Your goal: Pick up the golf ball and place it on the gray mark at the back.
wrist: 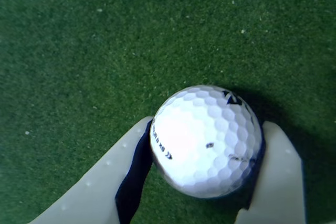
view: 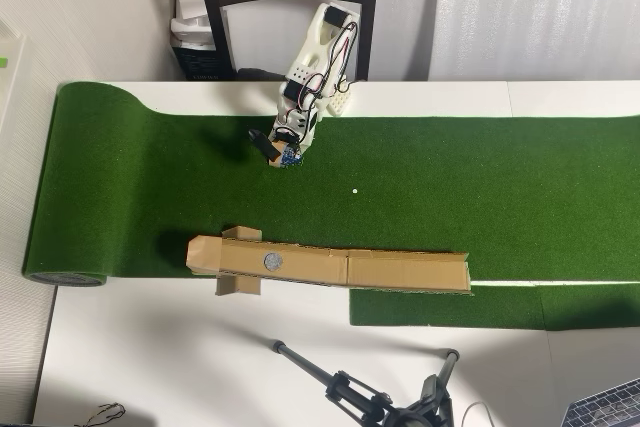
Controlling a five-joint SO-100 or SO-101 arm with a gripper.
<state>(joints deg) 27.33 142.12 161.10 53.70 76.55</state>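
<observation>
Overhead view: arm folded low over the green turf mat (view: 450,177), claw (view: 288,159) down near the mat's far edge. Golf ball not discernible here, hidden at the claw. Gray mark (view: 273,261) sat on the cardboard ramp (view: 380,269), well apart from the claw, across the turf. A tiny white dot (view: 354,191) lay on the turf off to one side of the claw.

Wrist view: golf ball (wrist: 206,141) sat between both fingers (wrist: 278,171), claw (wrist: 202,169) clenched on it, turf beneath. Judged: grasp done; lift, carry and placing on the mark left.
</observation>
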